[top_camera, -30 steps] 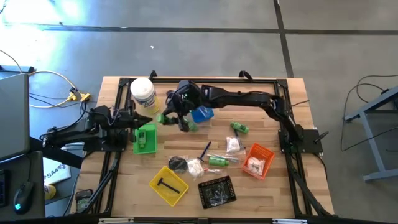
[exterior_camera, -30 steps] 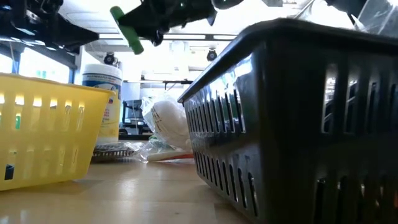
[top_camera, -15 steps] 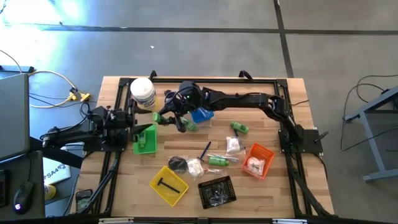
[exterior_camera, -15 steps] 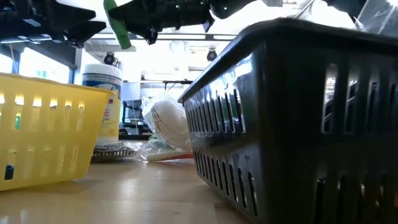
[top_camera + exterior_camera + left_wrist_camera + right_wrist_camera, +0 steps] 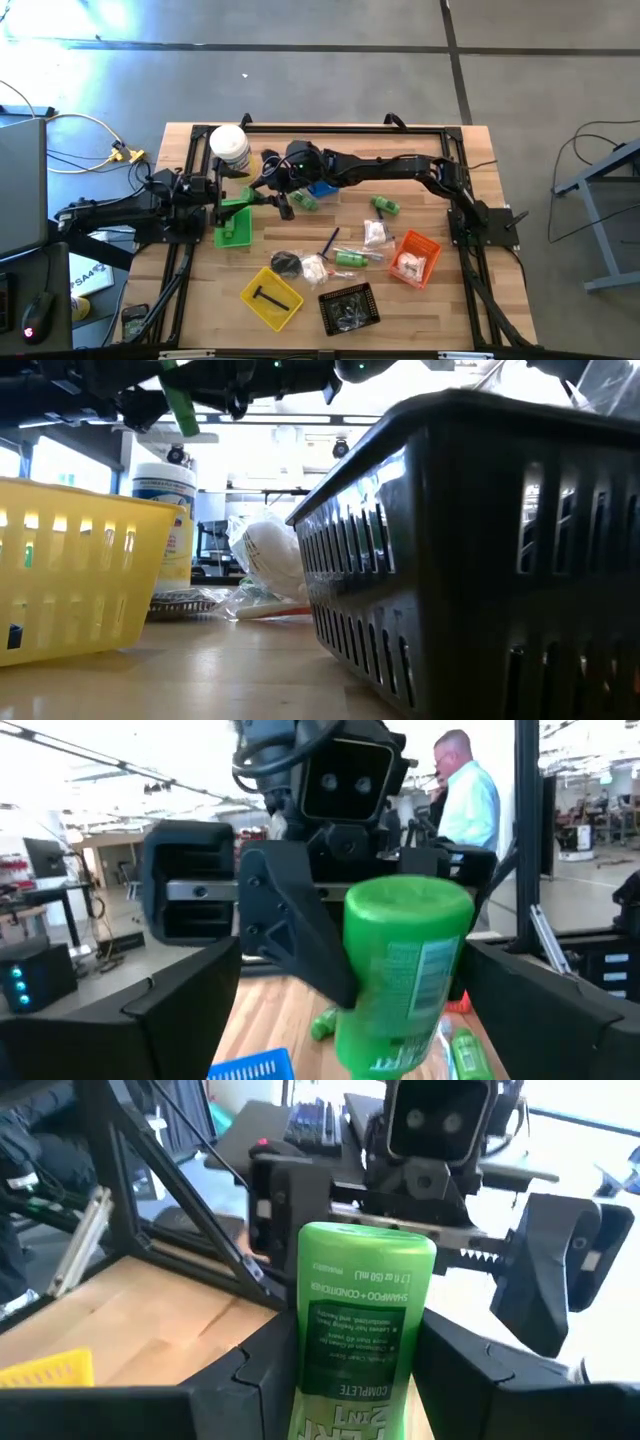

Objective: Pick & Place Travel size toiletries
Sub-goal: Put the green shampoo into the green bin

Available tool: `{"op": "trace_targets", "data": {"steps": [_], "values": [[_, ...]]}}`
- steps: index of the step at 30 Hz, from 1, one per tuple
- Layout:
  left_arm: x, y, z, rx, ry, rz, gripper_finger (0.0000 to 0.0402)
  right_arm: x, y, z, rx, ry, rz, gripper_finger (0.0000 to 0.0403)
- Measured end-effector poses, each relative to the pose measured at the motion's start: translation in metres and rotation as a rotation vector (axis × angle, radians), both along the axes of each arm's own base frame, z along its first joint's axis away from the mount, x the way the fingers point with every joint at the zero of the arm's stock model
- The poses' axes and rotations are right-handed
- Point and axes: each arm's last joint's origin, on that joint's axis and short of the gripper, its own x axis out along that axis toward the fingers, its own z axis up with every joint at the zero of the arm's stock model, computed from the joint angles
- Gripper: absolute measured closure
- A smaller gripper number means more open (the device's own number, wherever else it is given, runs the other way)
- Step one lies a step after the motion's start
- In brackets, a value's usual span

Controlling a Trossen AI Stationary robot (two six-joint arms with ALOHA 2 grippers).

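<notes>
My right gripper [image 5: 268, 192] reaches across the far half of the table and is shut on a green bottle [image 5: 352, 1330], one of the travel size toiletries. The bottle hangs above the green tray [image 5: 233, 224]. My left gripper [image 5: 236, 197] faces it from the table's left with its fingers wide open. In the left wrist view the green bottle [image 5: 400, 980] stands in the gap between those fingers; whether it reaches between them I cannot tell. More green bottles [image 5: 385, 207], sachets and a toothbrush lie on the wood mid-table. My right gripper pinches the lower part of the bottle's body [image 5: 335, 1400] between its two fingers. The fingers [image 5: 470, 1370] come about level from the table's right and lie across the bottle. The bottle is lifted clear and slanted, with its upper end [image 5: 410, 905] toward my left gripper.
A white tub [image 5: 230, 150] stands at the far left. A blue tray [image 5: 325, 186] sits under the right arm. Yellow [image 5: 271, 297], black [image 5: 350, 307] and orange [image 5: 415, 258] trays stand along the near side. A person [image 5: 465, 800] is in the room behind.
My left gripper has opened wide and tipped upward. My right gripper has carried the green bottle a little toward the table's left, up to the left gripper, and has turned somewhat; the bottle stays clear of the table.
</notes>
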Motion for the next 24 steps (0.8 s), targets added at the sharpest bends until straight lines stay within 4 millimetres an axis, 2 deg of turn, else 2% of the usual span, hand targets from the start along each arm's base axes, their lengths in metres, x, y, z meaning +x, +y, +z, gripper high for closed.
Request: {"op": "trace_targets", "data": {"steps": [11, 14, 18, 24], "values": [[0.013, 0.002, 0.001, -0.001, -0.009, -0.037, 0.0037, -0.001, -0.003, -0.001, 0.002, 0.012, -0.007, 0.0243], [0.015, 0.002, 0.002, -0.006, -0.011, -0.038, 0.0048, 0.0, -0.003, -0.001, 0.002, 0.011, -0.007, 0.024], [0.016, 0.002, 0.001, -0.008, -0.01, -0.04, 0.0086, 0.0, -0.003, -0.001, 0.001, 0.009, -0.008, 0.0241], [0.015, 0.002, 0.002, -0.028, -0.021, -0.035, 0.0192, 0.0, -0.004, 0.0, -0.01, -0.003, -0.027, 0.0241]]}}
